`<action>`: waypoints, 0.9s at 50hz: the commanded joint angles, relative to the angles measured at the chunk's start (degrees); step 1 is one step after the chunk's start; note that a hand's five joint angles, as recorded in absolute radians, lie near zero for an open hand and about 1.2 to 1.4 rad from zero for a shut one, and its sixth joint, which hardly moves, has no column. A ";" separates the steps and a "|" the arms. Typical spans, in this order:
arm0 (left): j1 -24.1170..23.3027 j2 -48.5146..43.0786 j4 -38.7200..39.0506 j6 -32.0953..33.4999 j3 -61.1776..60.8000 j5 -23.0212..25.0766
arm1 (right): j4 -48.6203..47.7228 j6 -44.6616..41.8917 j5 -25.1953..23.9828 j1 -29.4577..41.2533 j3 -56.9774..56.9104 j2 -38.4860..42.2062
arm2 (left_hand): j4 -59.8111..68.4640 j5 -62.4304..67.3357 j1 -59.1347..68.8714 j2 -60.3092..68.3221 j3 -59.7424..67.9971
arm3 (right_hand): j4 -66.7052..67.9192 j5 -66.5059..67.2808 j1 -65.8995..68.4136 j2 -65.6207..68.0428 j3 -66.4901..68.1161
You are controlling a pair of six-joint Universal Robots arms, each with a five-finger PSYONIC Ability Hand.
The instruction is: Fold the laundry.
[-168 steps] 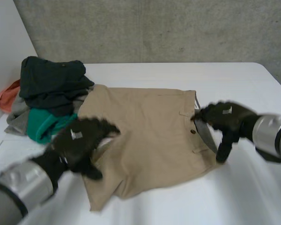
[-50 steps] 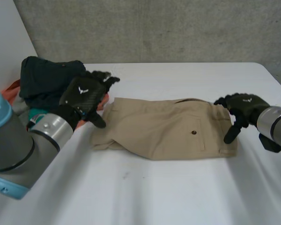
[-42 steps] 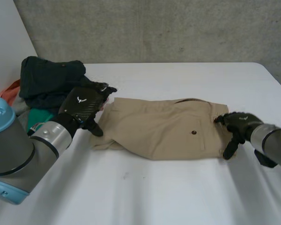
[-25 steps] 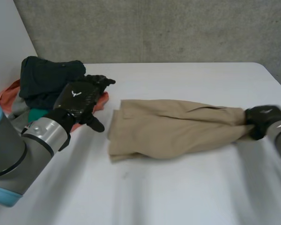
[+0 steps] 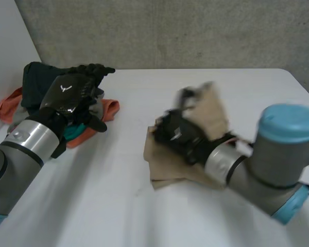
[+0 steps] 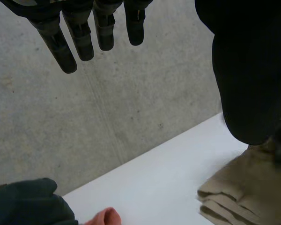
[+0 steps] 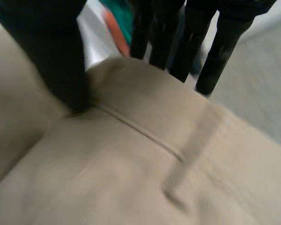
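Tan shorts (image 5: 170, 167) lie bunched in the middle of the white table (image 5: 92, 211). My right hand (image 5: 177, 135) is over their left part, with one end of the cloth (image 5: 212, 109) raised behind it. In the right wrist view the tan cloth (image 7: 131, 178) sits between the thumb (image 7: 49, 49) and the fingers (image 7: 192, 42), which pinch a fold of it. My left hand (image 5: 69, 95) hovers open above the laundry pile, apart from the shorts; its fingers (image 6: 79, 35) are straight, and the folded edge of the shorts (image 6: 234, 192) lies beyond them.
A laundry pile sits at the table's far left: a dark garment (image 5: 33, 77), a teal piece and an orange cloth (image 5: 107, 110). A concrete wall (image 5: 195, 31) stands behind the table. The right arm's blue-capped joint (image 5: 291, 123) hangs over the right side.
The right hand has swept from the table's right edge to the middle, carrying the shorts' right end over leftwards. The left hand has risen and drawn back over the pile.
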 commanded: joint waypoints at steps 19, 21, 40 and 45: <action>-17.05 -22.06 -5.95 -0.06 27.14 -3.51 | 13.67 55.98 16.21 -19.02 -6.65 -10.02 | -1.44 -2.71 -1.13 -1.54 -1.70 | -23.55 -23.04 -14.06 -21.78 -23.40; -18.64 -24.96 -8.32 0.30 30.48 -3.69 | 16.33 55.89 16.12 -19.02 -8.86 -7.72 | -1.44 -2.71 -1.13 -1.54 -1.70 | -23.55 -23.04 -14.06 -21.78 -23.40; -23.13 -42.64 -31.53 4.86 45.35 -14.85 | 35.32 55.37 6.81 -14.19 -29.53 17.60 | -1.44 -2.71 -1.13 -1.54 -1.70 | -23.55 -23.04 -14.06 -21.78 -23.40; -21.81 -43.35 -31.71 8.72 42.72 -15.29 | 35.59 46.69 9.78 -13.40 -29.09 18.92 | -1.44 -2.71 -1.13 -1.54 -1.70 | -23.55 -23.04 -14.06 -21.78 -23.40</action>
